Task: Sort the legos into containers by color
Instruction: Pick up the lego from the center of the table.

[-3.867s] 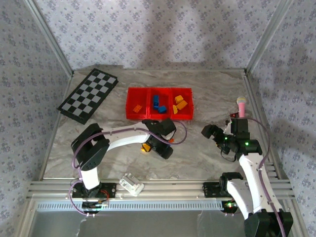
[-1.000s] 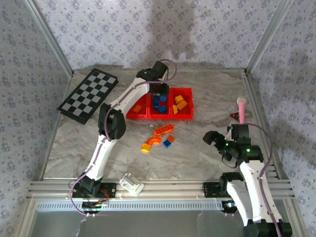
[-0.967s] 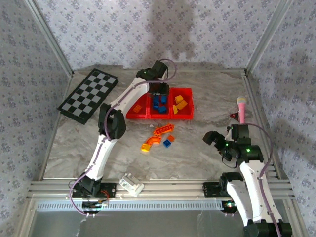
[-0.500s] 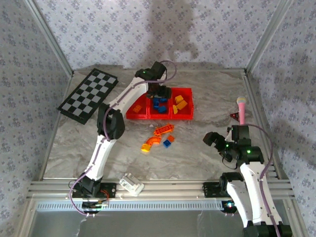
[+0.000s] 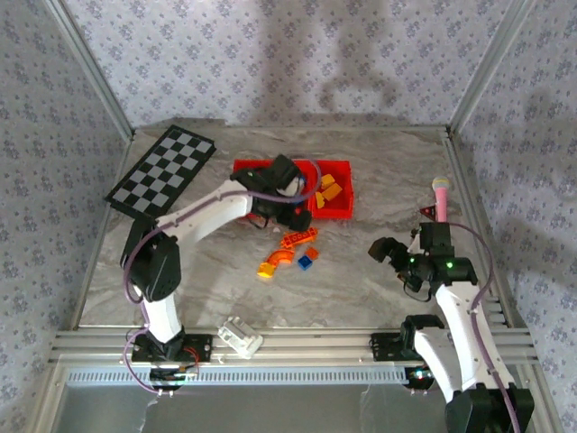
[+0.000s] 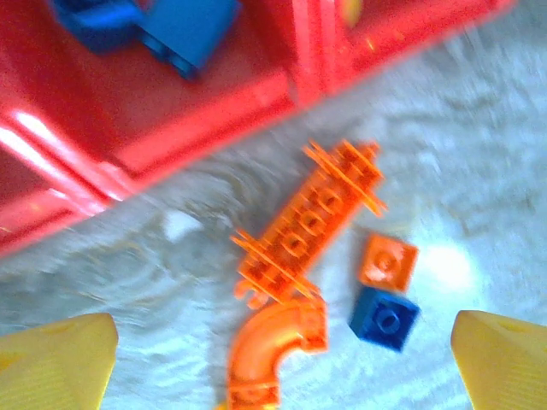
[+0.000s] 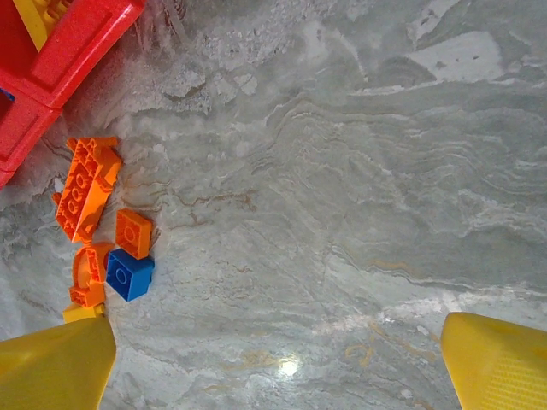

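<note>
Five loose legos lie on the marble table (image 5: 207, 271) just in front of the red tray (image 5: 338, 211): a long orange brick (image 6: 308, 224), a small orange square (image 6: 388, 261), a blue cube (image 6: 384, 318), a curved orange piece (image 6: 273, 342) and a yellow piece at its end. Any lettering on their studs is too blurred to read. In the left wrist view, blue bricks (image 6: 184, 30) sit in one of the tray's compartments.

The left gripper (image 5: 290, 215) hangs over the tray's near wall, above the loose pieces, its yellow fingers (image 6: 55, 363) spread wide with nothing between them. Half a second ago it was farther back over the middle compartment, with the arm stretched out; the arm is now folded closer. The right gripper (image 5: 380, 248) stays near the same spot to the right, also wide apart and empty. The five pieces have not shifted.
</note>
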`<state>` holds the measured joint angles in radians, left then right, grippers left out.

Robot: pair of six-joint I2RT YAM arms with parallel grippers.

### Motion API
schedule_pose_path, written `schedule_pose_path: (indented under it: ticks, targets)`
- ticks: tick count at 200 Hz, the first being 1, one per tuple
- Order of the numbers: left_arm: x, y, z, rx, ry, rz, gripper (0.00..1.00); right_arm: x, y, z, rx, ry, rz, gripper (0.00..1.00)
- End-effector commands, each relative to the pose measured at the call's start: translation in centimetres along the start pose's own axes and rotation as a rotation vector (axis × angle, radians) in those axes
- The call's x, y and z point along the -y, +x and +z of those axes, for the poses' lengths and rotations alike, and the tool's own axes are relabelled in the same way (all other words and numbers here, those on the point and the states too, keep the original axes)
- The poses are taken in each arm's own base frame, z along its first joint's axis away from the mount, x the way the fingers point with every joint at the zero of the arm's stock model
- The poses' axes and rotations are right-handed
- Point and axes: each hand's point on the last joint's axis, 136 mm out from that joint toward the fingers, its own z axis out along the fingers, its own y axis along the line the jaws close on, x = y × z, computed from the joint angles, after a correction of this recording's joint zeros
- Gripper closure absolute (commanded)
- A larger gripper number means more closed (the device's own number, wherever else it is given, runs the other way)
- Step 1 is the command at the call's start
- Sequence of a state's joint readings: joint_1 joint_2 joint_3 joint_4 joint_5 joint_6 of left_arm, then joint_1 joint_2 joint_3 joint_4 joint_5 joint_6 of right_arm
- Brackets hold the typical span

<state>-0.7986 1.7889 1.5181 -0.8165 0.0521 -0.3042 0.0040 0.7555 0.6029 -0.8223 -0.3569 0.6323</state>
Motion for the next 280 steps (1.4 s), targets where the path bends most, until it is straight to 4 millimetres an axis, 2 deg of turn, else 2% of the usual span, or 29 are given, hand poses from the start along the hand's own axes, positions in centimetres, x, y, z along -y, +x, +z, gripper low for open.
schedule_pose_path:
  ticks: [1,32,53,118,175,280]
  targets:
    - [2.6,2.2,-0.2,0.008,0.012,0.066,0.0,-1.2,-1.4,-0.3,0.025,-0.031,-0.002,0.0]
    - [5.0,5.1,0.7,-0.054,0.019,0.134,0.03,-1.5,-1.9,0.4,0.011,-0.035,0.0,0.0]
    - [6.2,6.4,1.7,-0.093,0.044,0.224,0.04,-1.7,-2.0,0.5,0.01,-0.039,-0.003,0.0]
    - [7.9,7.6,4.9,-0.214,0.072,0.402,0.1,-1.0,-1.0,0.6,-0.009,-0.03,0.004,0.0]
    - [8.2,6.4,6.6,-0.222,0.04,0.446,0.2,-0.6,-0.6,0.5,-0.005,-0.025,0.005,0.0]
    - [5.7,6.8,8.6,-0.26,-0.065,0.428,0.31,-0.7,-0.7,0.6,-0.007,-0.025,0.005,0.0]
